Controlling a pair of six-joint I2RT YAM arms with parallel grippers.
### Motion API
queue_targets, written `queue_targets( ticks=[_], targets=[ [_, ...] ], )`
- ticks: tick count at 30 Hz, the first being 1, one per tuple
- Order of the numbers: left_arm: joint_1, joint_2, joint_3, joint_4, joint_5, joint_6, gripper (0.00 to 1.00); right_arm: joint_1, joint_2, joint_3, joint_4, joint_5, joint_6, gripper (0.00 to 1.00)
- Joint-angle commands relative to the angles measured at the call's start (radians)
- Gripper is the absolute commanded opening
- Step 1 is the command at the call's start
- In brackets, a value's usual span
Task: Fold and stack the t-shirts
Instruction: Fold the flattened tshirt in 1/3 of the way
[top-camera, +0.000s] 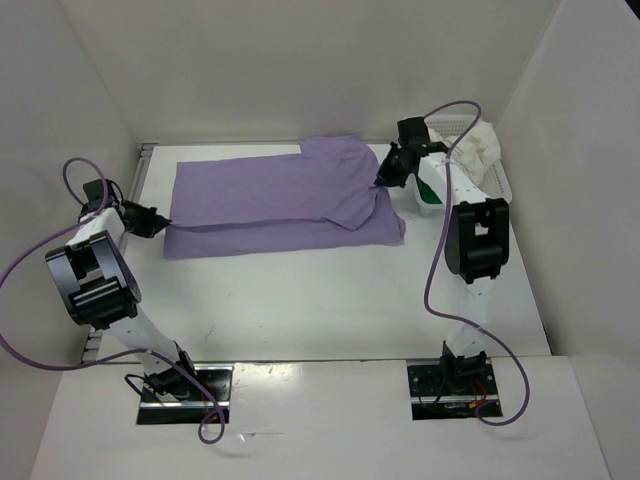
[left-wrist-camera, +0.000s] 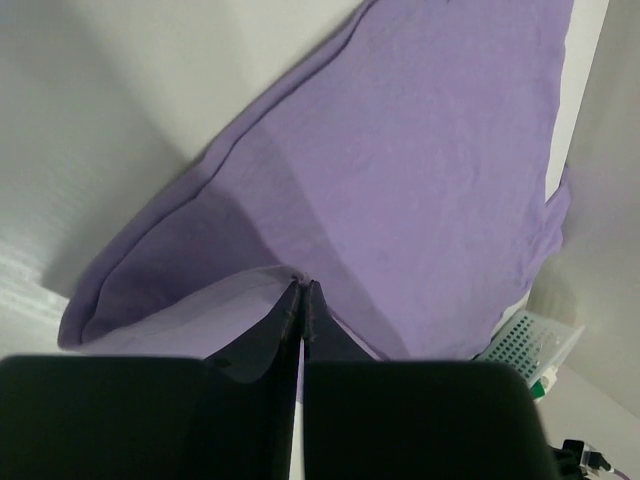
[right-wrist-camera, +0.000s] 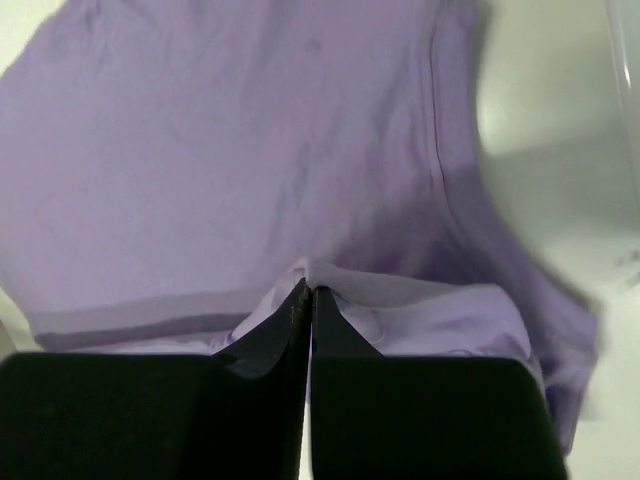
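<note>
The lavender-purple t-shirt (top-camera: 280, 195) lies spread across the back of the table, partly folded lengthwise. My left gripper (top-camera: 162, 222) is shut on its left edge; the left wrist view shows the jaws (left-wrist-camera: 302, 285) pinching cloth (left-wrist-camera: 420, 170). My right gripper (top-camera: 380, 181) is shut on its right edge near the sleeve; the right wrist view shows the jaws (right-wrist-camera: 308, 288) pinching a raised fold of the shirt (right-wrist-camera: 250, 150). The creamy white shirt (top-camera: 478, 146) sits bunched in the basket. A bit of the green shirt (top-camera: 427, 189) shows through the basket wall.
A white mesh basket (top-camera: 495, 180) stands at the back right, close behind my right arm; its corner shows in the left wrist view (left-wrist-camera: 525, 340). White walls enclose the table on three sides. Bare table (top-camera: 300, 300) lies in front of the purple shirt.
</note>
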Motion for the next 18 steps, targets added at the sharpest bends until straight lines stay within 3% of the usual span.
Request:
queue_targets(
  ticks=[1, 7, 9, 11, 12, 13, 14, 16, 18],
  targets=[
    [0.003, 0.066, 0.063, 0.053, -0.026, -0.018, 0.02, -0.009, 0.079, 0.145, 0.008, 0.043, -0.026, 0.01],
    [-0.006, 0.102, 0.073, 0.088, -0.026, -0.027, 0.08, -0.009, 0.188, 0.297, -0.013, 0.034, -0.016, 0.02],
    [-0.006, 0.089, 0.073, 0.088, -0.026, -0.027, 0.26, -0.009, 0.205, 0.36, -0.026, 0.034, -0.007, 0.09],
    [0.006, 0.068, 0.073, 0.064, -0.026, -0.015, 0.45, -0.009, 0.214, 0.391, -0.048, 0.003, -0.007, 0.27],
    [0.02, 0.053, 0.056, 0.063, -0.026, -0.006, 0.51, -0.009, 0.214, 0.391, -0.048, 0.003, -0.007, 0.31],
    [0.02, 0.033, 0.039, 0.063, -0.026, -0.006, 0.6, -0.009, 0.196, 0.346, -0.033, 0.003, -0.016, 0.34],
    [0.029, -0.018, -0.002, 0.063, -0.04, 0.006, 0.61, -0.009, 0.139, 0.271, -0.017, 0.003, -0.016, 0.38],
    [0.029, -0.126, -0.079, 0.053, -0.064, 0.015, 0.58, -0.009, -0.021, 0.113, 0.053, 0.014, -0.016, 0.39],
    [0.029, -0.15, -0.14, 0.042, -0.073, 0.026, 0.55, -0.009, -0.068, -0.022, 0.081, 0.014, -0.016, 0.28]
  ],
)
